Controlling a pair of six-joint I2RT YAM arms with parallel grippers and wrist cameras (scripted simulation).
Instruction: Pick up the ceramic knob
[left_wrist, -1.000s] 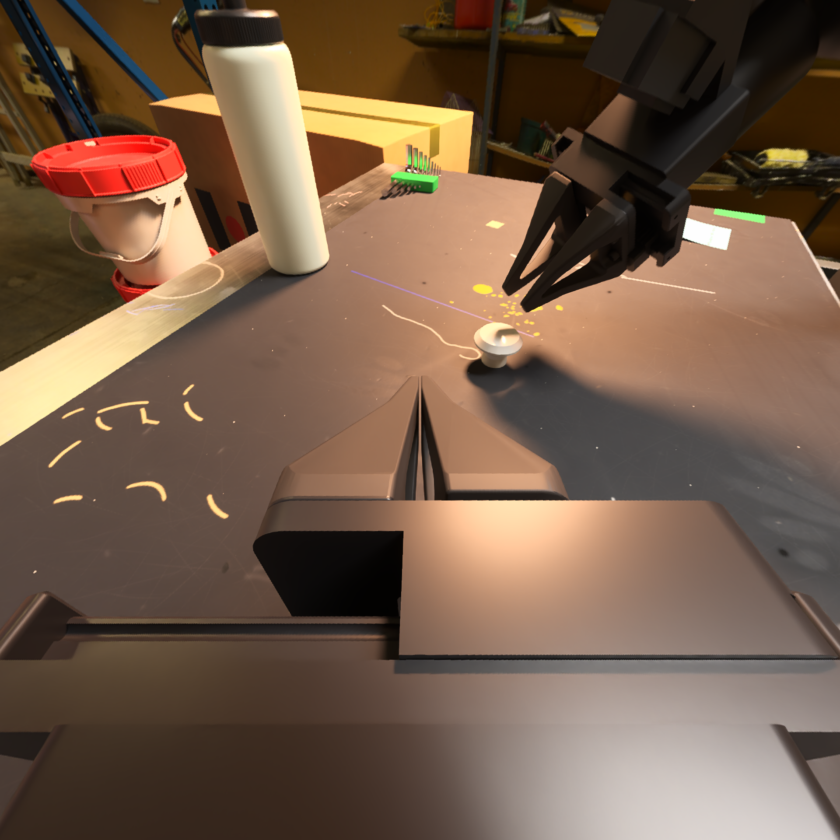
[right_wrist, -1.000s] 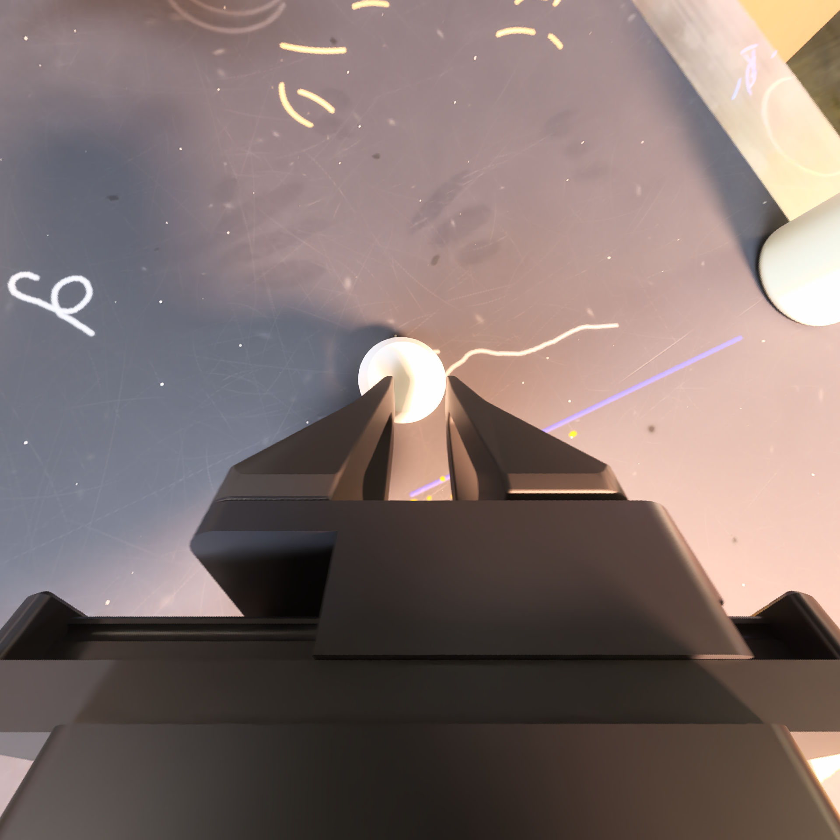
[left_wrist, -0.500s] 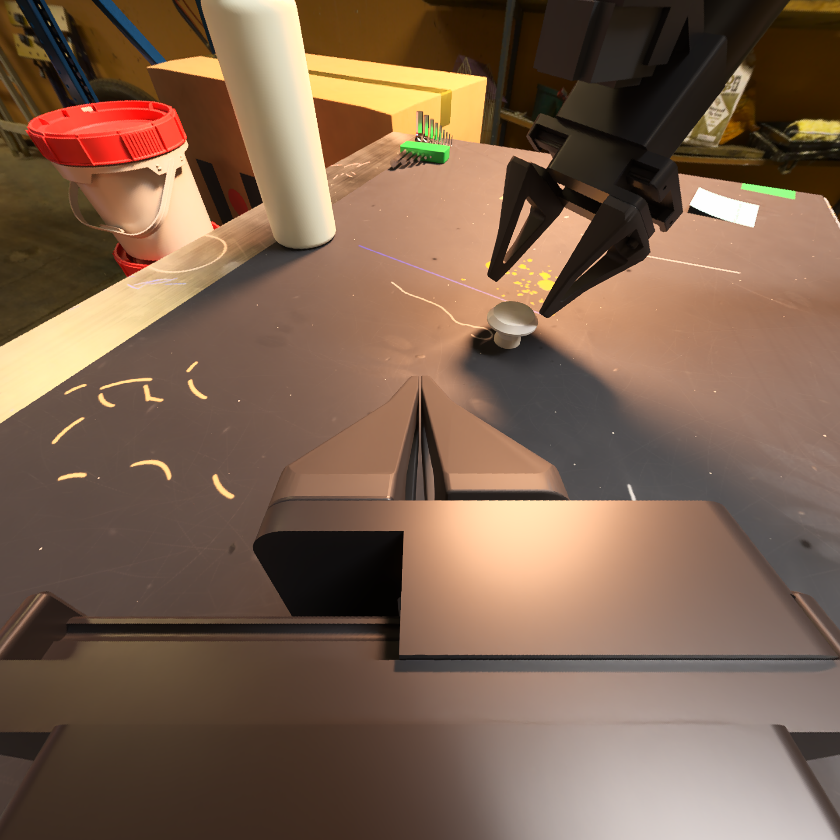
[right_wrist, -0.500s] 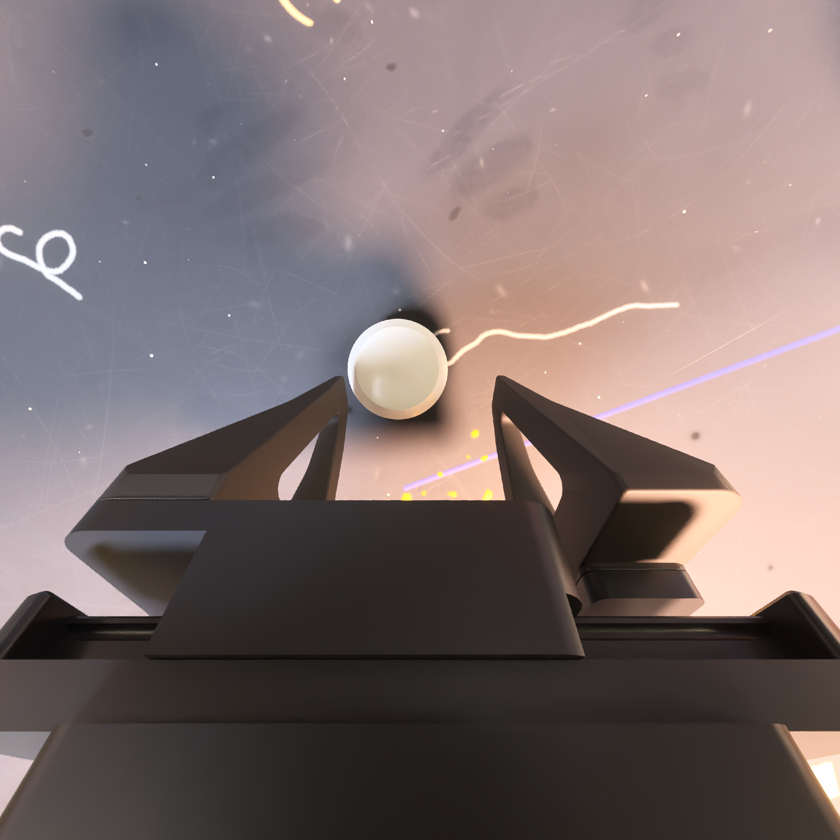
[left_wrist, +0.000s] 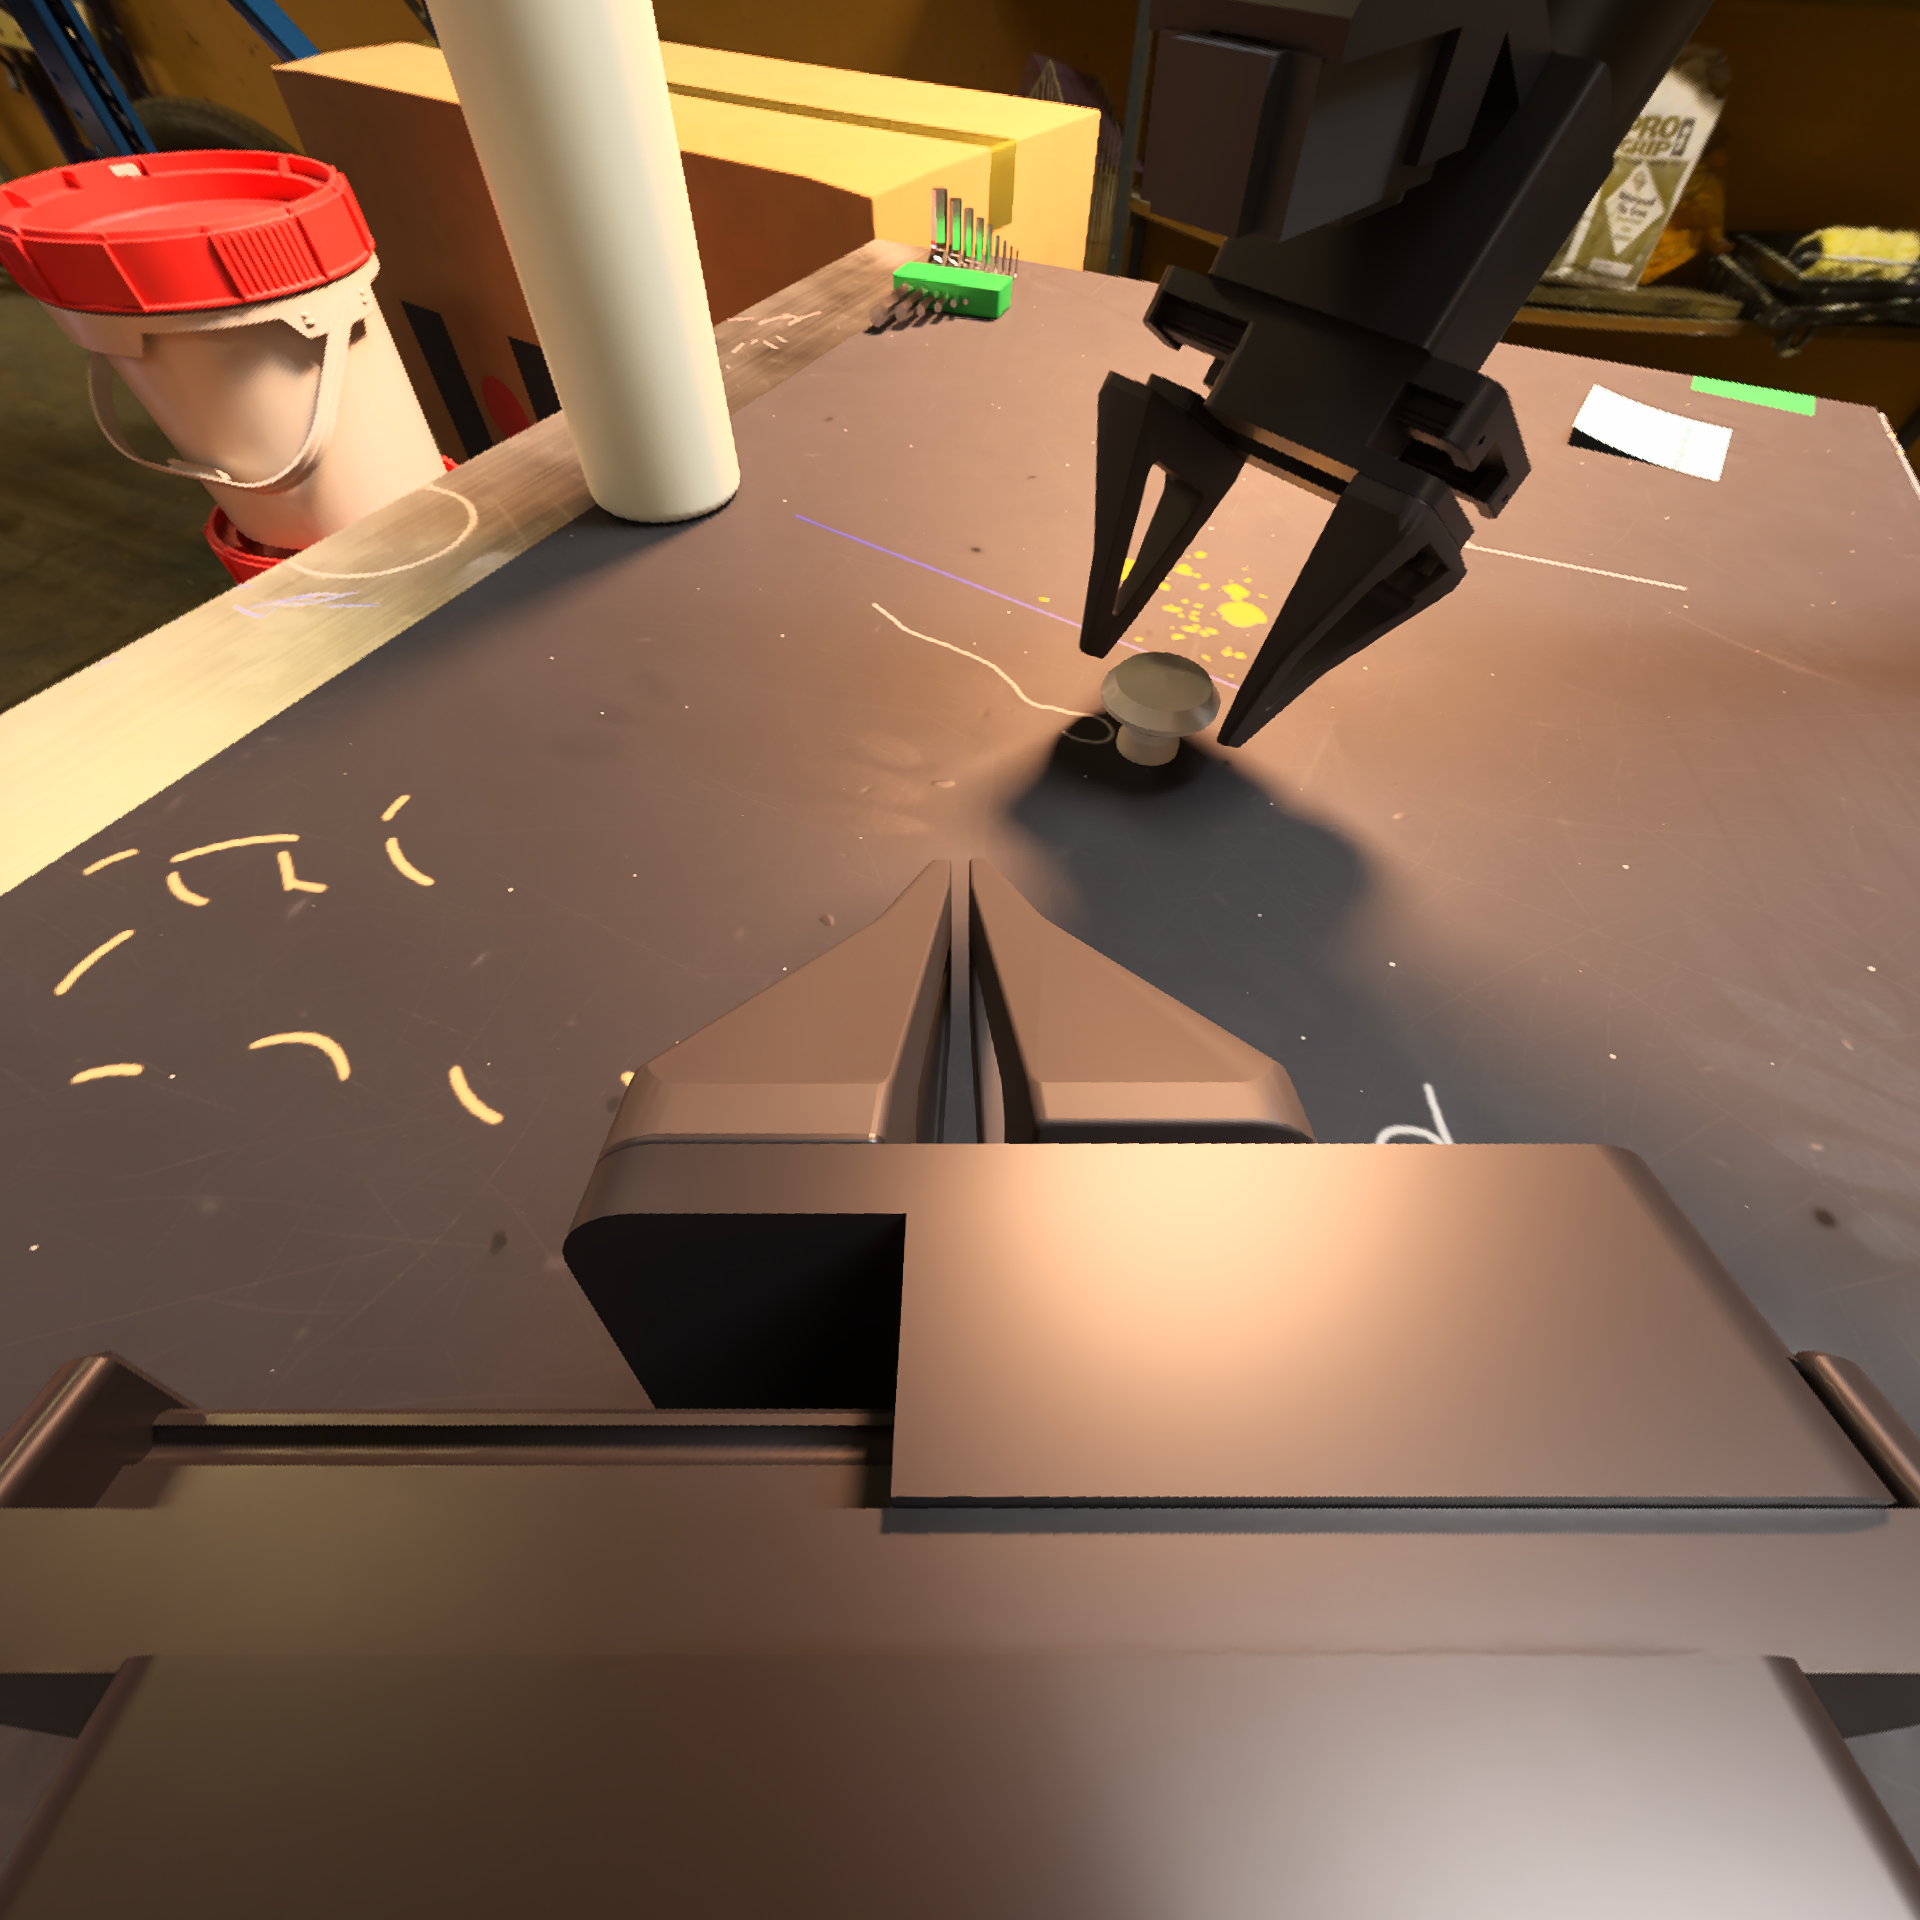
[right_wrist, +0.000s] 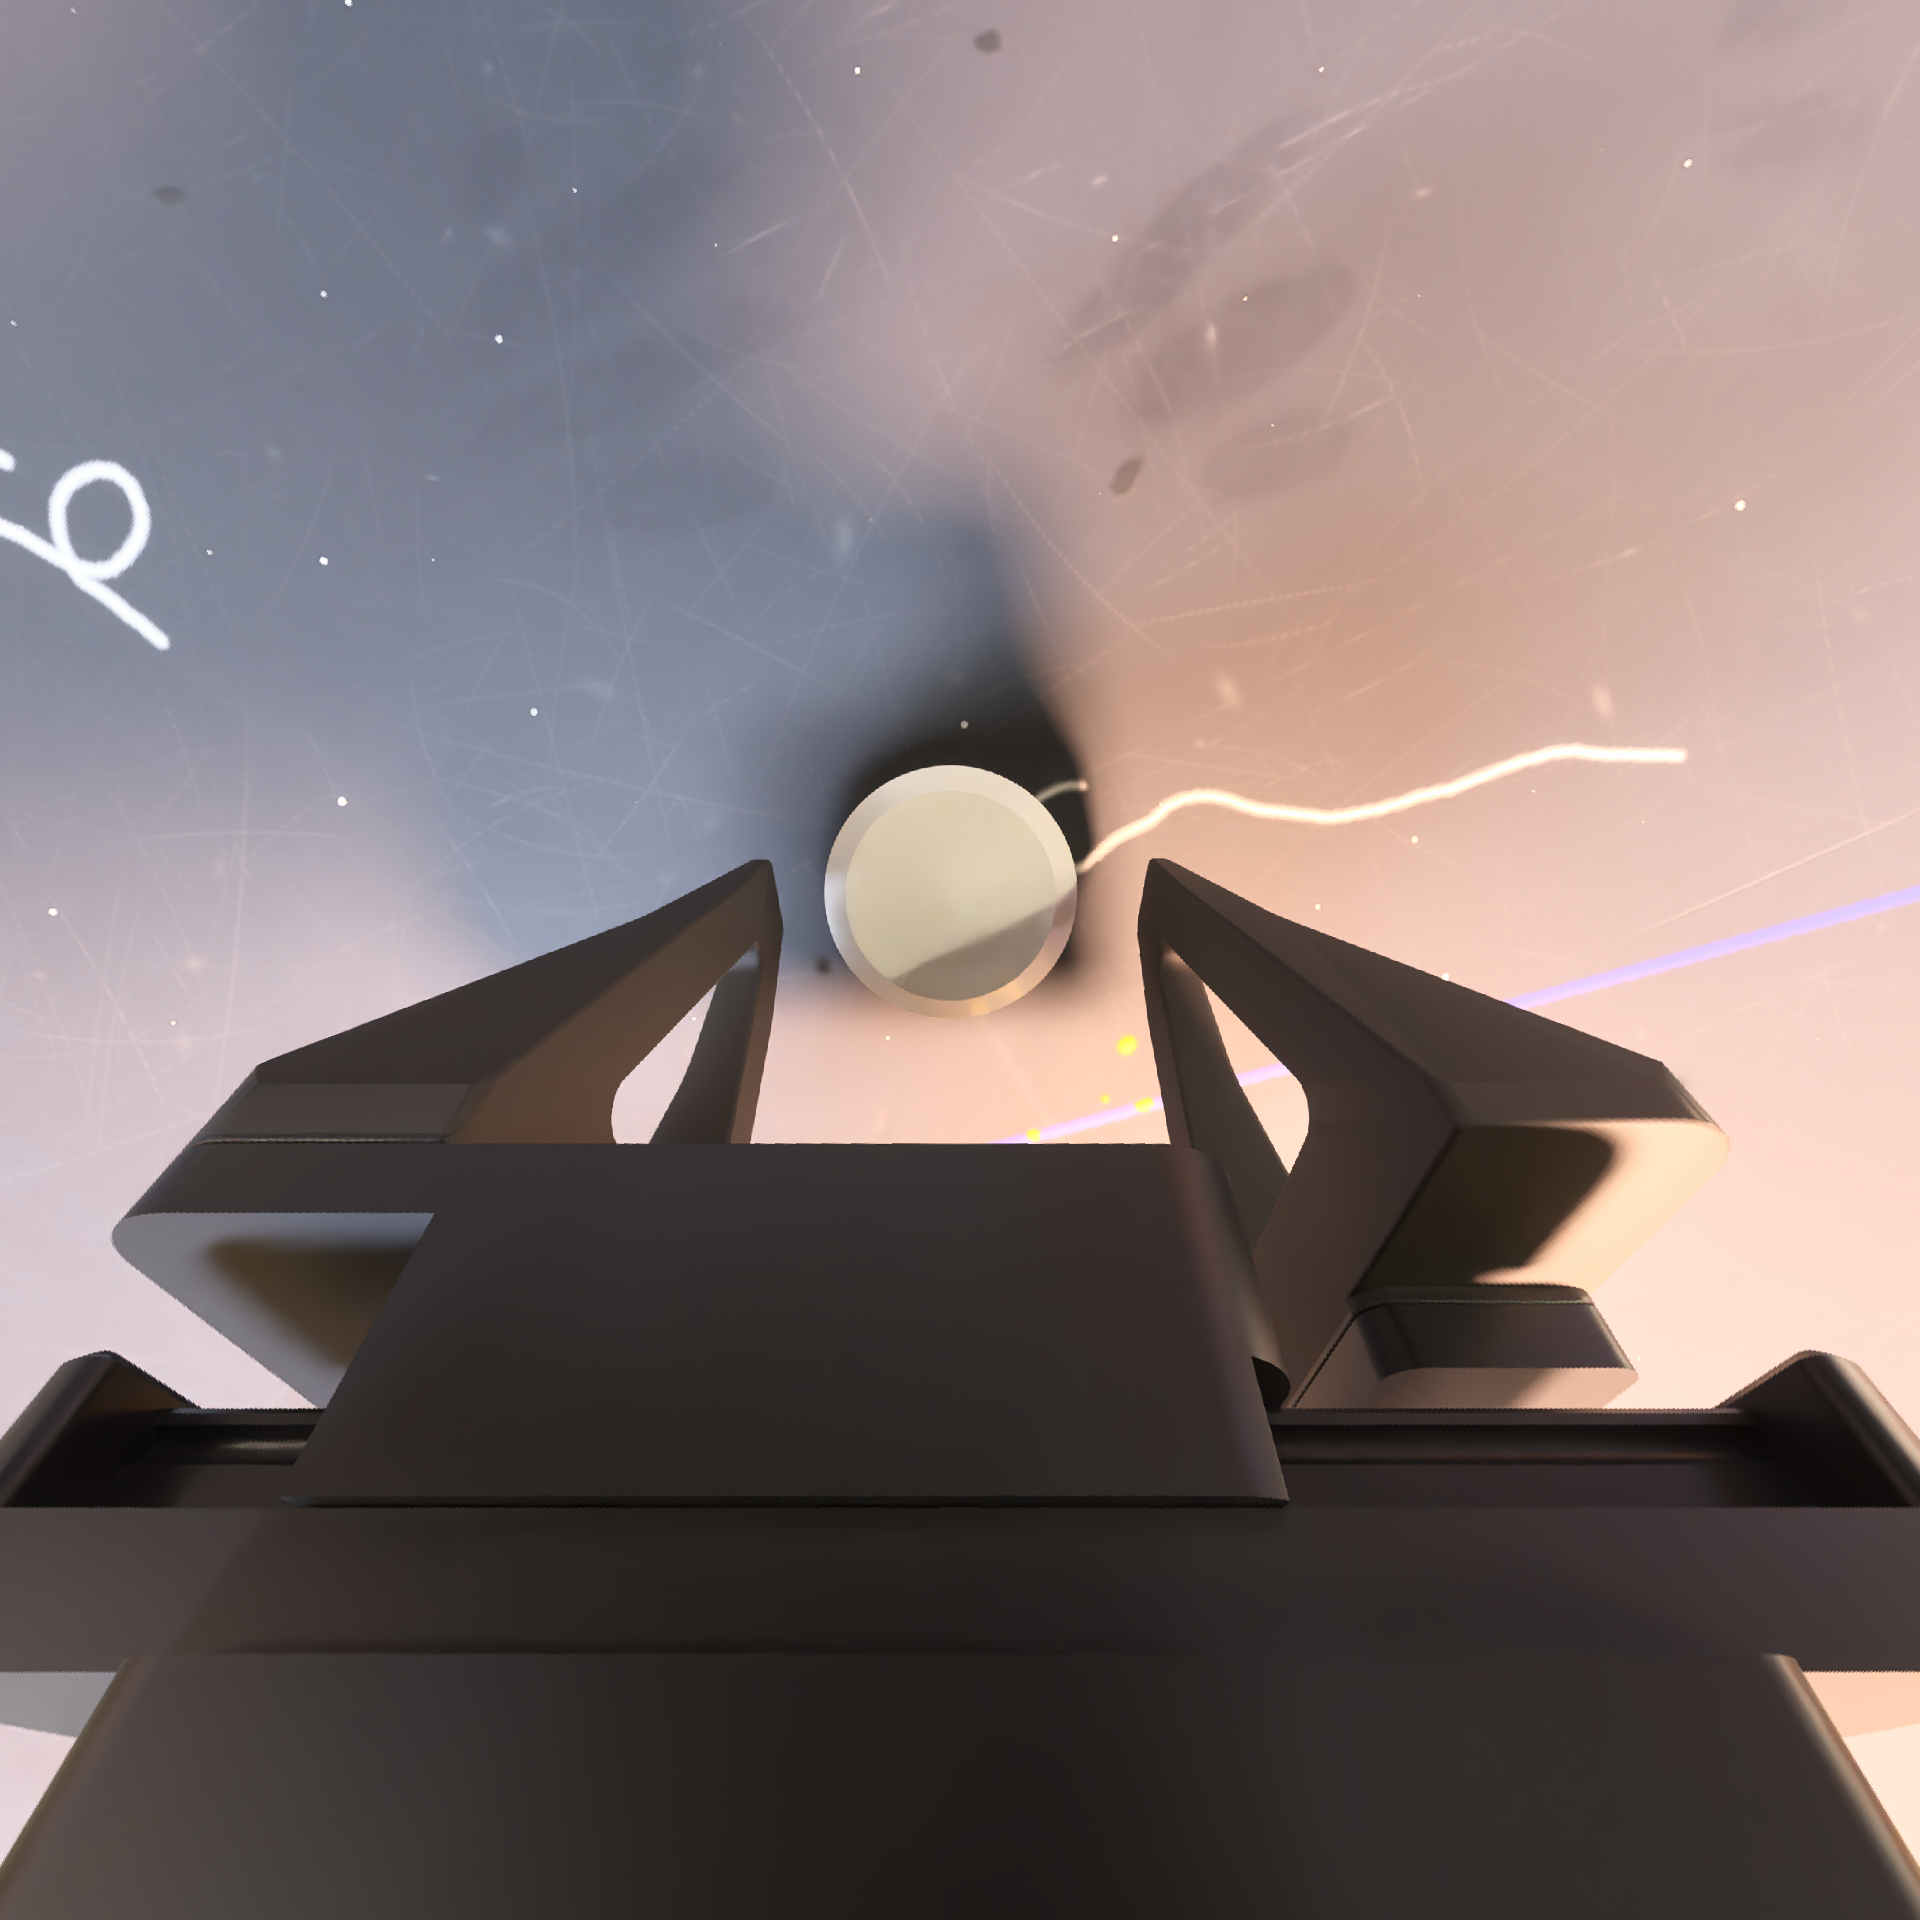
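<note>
The ceramic knob (left_wrist: 1158, 696) is small and cream-white with a round flat cap on a short stem. It stands upright on the dark table (left_wrist: 623, 727). My right gripper (left_wrist: 1169, 691) is open and points down over it, one finger on each side of the cap, tips low beside it and apart from it. In the right wrist view the knob (right_wrist: 951, 891) shows from above, centred between the open fingers of my right gripper (right_wrist: 958, 878). My left gripper (left_wrist: 961, 868) is shut and empty, a little in front of the knob.
A tall white bottle (left_wrist: 582, 260) stands at the table's left edge. A red-lidded bucket (left_wrist: 208, 322) and a cardboard box (left_wrist: 831, 156) are beyond that edge. A green bit holder (left_wrist: 951, 286) and a white card (left_wrist: 1652, 442) lie at the far side.
My right gripper opened, turned and came down so that its fingers now straddle the knob's cap. The knob has stayed in place. My left gripper stayed shut and drew slightly nearer.
</note>
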